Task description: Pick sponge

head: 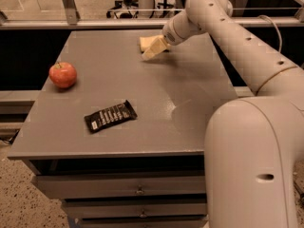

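At the counter's far edge, the gripper hangs low at the pale yellow sponge; not yet grasped. Red apple and black snack bar lie well apart.

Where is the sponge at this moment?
In the camera view, the sponge lies near the far edge of the table, with the tool just beside it.

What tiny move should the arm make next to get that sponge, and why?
Probably ease the gripper the last bit onto the sponge. It hangs right beside the sponge near the far edge of the table, and the sponge lies flat there, not yet lifted.
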Controlling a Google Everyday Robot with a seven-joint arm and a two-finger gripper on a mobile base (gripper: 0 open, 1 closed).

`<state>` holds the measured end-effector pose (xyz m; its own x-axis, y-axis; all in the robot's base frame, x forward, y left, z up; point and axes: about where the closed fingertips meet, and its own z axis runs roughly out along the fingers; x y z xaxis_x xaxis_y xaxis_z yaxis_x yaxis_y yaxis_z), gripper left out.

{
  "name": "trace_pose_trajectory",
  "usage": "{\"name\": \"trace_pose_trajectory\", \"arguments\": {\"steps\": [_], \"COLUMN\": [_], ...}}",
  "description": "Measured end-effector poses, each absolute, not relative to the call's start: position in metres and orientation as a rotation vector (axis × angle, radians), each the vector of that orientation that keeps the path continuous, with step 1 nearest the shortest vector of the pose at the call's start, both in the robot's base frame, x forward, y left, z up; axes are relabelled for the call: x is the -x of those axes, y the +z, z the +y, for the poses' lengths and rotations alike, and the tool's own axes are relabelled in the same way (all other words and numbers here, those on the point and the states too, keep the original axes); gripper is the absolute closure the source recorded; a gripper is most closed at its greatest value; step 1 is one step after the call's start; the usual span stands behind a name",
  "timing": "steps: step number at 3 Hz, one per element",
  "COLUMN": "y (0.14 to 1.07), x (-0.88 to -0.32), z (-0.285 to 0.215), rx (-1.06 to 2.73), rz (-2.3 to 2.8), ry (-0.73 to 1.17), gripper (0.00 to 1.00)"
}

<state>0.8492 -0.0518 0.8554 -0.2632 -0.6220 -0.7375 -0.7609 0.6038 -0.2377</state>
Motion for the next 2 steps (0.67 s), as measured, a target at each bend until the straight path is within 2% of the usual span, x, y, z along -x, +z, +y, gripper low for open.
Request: {"name": "trace_pose_trajectory", "arguments": {"steps": [1, 2], "y": [0.8485, 0.8501], "x": [-0.8616, -0.8653], "z": [-0.0659, -0.0714], "rx": [1.06, 1.043], "rz": [2.007, 2.019], "ry": [0.197, 0.219], "gripper": [0.17, 0.41]}}
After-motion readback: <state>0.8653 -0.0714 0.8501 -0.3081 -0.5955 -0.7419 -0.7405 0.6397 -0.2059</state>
